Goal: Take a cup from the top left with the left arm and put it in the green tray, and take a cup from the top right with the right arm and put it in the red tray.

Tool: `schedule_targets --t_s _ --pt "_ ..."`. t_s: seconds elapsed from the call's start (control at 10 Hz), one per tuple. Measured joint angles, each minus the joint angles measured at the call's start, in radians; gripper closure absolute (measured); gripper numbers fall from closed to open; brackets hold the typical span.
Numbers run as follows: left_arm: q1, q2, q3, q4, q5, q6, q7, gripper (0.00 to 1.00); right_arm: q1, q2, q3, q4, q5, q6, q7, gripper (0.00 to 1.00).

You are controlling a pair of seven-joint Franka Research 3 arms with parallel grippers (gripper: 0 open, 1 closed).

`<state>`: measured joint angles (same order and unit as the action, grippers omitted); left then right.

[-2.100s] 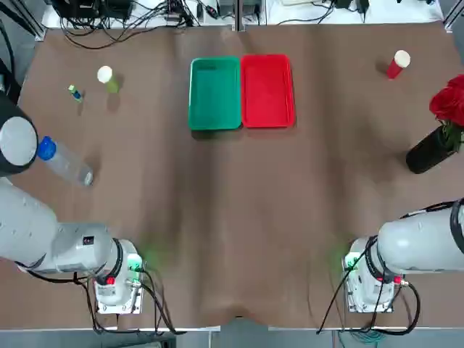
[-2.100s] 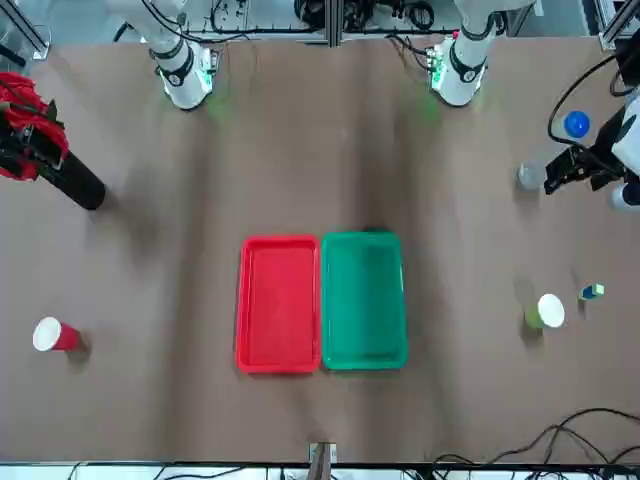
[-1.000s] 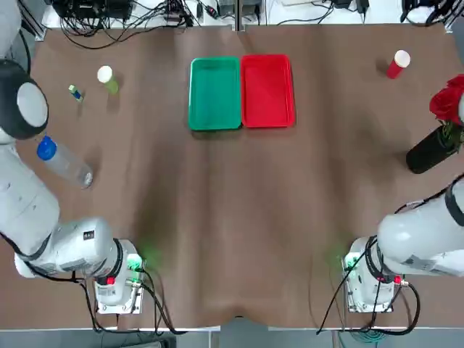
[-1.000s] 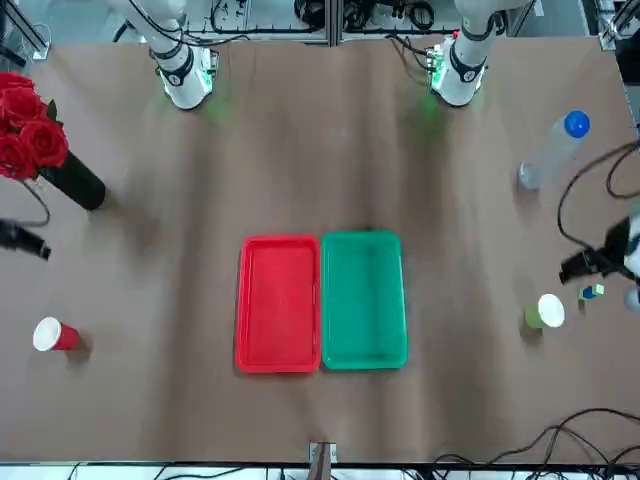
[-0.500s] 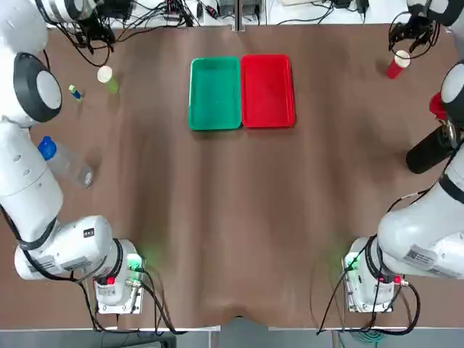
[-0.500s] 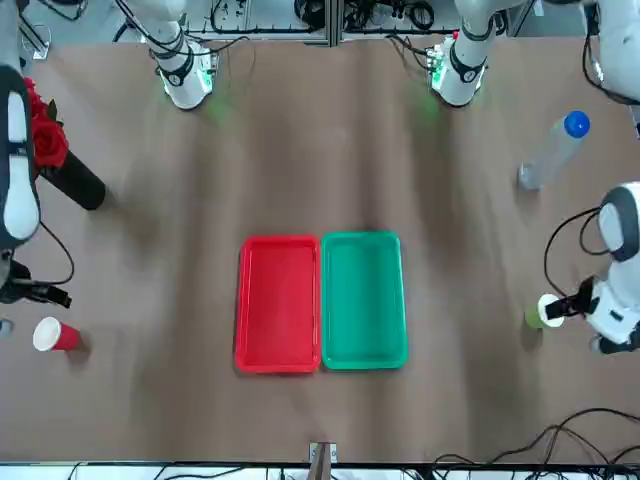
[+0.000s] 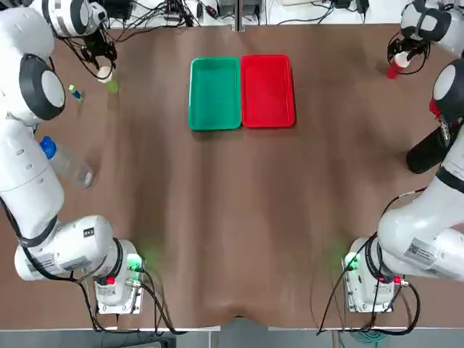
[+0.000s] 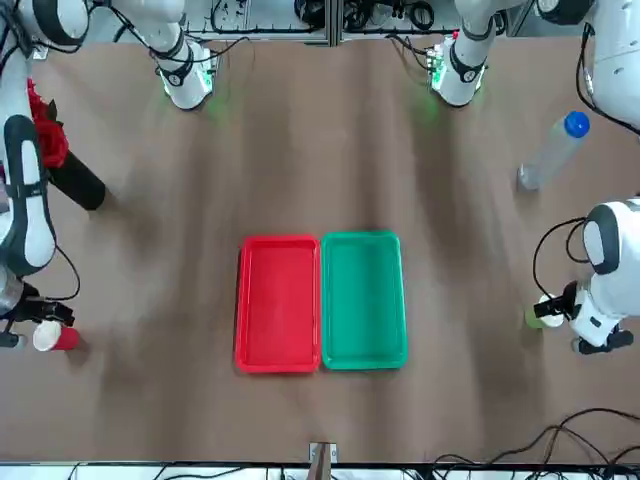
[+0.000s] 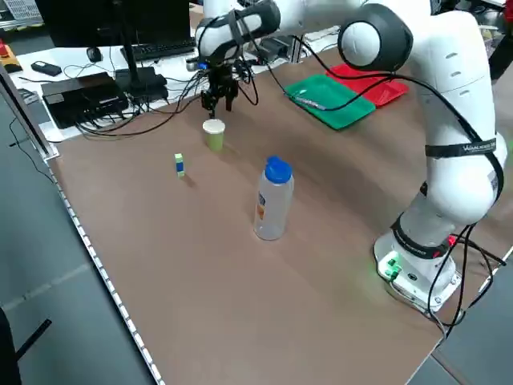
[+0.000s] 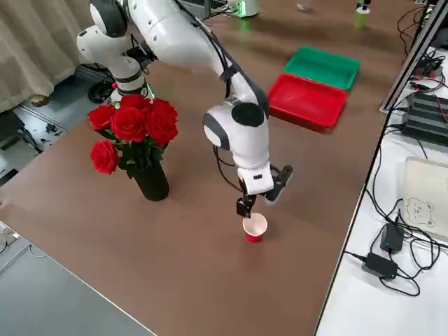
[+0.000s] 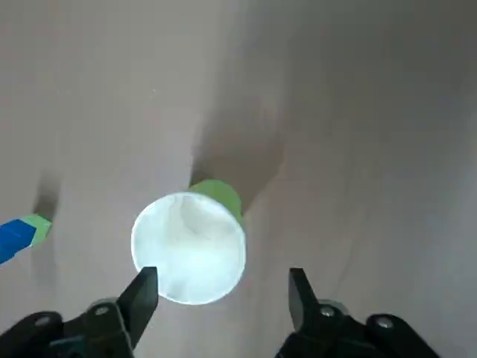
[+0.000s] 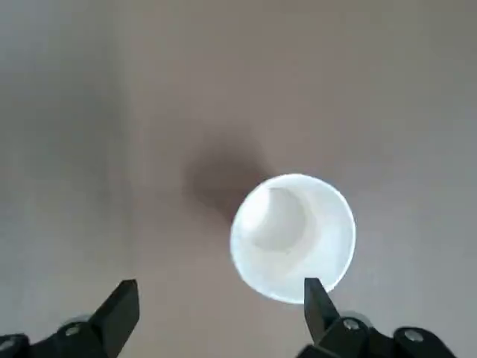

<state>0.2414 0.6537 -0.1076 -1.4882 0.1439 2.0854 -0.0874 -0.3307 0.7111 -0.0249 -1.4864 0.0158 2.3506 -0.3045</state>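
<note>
I've got the left gripper hanging right over the green cup, fingers spread wide, one finger at the cup's rim and the other clear of it, nothing pinched. That cup stands upright on the brown desk, well to the left of the green tray, with a small blue-and-green block just beyond it on the side away from the tray. From the left side I see the gripper poised just above the cup, not touching it as far as I can tell.

Over on the other side, the right gripper sits above the red cup, fingers also spread, and the cup's white mouth is nearer one finger than the other. The red cup stands upright well to the right of the red tray, and the gripper hovers just over its rim.

Both trays lie side by side, touching along their long edges, and both are bare inside. Between the red cup and the robot's base stands a dark vase of red roses. A clear bottle with a blue cap stands on the green cup's side of the desk, nearer the left arm's base than the cup is.
</note>
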Motion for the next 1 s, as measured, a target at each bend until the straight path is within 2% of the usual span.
schedule_targets --t_s 0.2,0.4,0.5,0.7,0.8,0.9,1.0 --pt "0.001 0.026 0.000 -0.010 0.000 0.031 0.000 0.30 0.000 0.033 0.004 0.001 0.000 0.030 -0.001 0.08" --pt "0.001 0.047 0.000 -0.013 0.000 0.069 0.000 0.37 0.001 0.050 0.006 0.003 0.000 0.041 -0.001 0.20" --pt "0.001 0.052 0.000 -0.013 0.000 0.077 -0.012 0.54 0.001 0.055 0.006 0.004 -0.001 0.042 -0.004 0.26" --pt "-0.001 0.054 0.000 -0.013 0.005 0.078 -0.036 0.65 0.003 0.056 0.007 0.005 -0.002 0.043 -0.034 0.58" --pt "-0.001 0.054 0.000 -0.013 0.015 0.078 -0.039 0.83 0.004 0.056 0.007 0.006 -0.002 0.043 -0.060 0.77" --pt "-0.002 0.054 0.000 -0.011 0.019 0.078 -0.045 0.98 0.003 0.056 0.007 0.006 -0.002 0.042 -0.076 0.85" --pt "-0.004 0.052 0.000 -0.007 0.021 0.078 -0.053 0.98 0.003 0.056 0.004 0.010 -0.004 0.042 -0.084 0.92"
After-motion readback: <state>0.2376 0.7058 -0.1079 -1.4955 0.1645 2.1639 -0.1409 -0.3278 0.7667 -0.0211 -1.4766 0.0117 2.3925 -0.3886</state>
